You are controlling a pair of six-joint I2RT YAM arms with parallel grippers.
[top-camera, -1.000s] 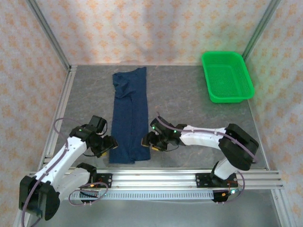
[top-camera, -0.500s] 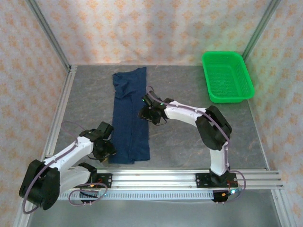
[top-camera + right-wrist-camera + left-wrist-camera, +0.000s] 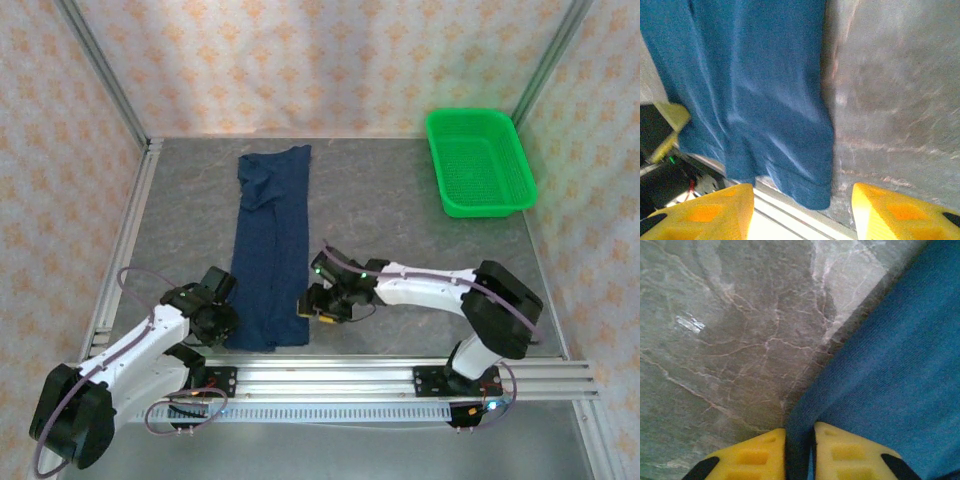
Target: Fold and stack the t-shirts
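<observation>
The grey, marble-veined tabletop (image 3: 400, 200) carries a dark blue t-shirt (image 3: 272, 245), folded into a long narrow strip that runs lengthwise from far to near. A bright green mesh basket (image 3: 478, 160) stands upright on the tabletop, well apart from the t-shirt, to the right of its far end.

Navy t-shirt (image 3: 272, 250), long flat folded strip

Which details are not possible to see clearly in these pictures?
- Top view: the fingertips of the left gripper, hidden under its own wrist.
- Left wrist view: how many layers of the t-shirt are pinched, hidden inside the grip.
- Right wrist view: the table surface, blurred.
</observation>
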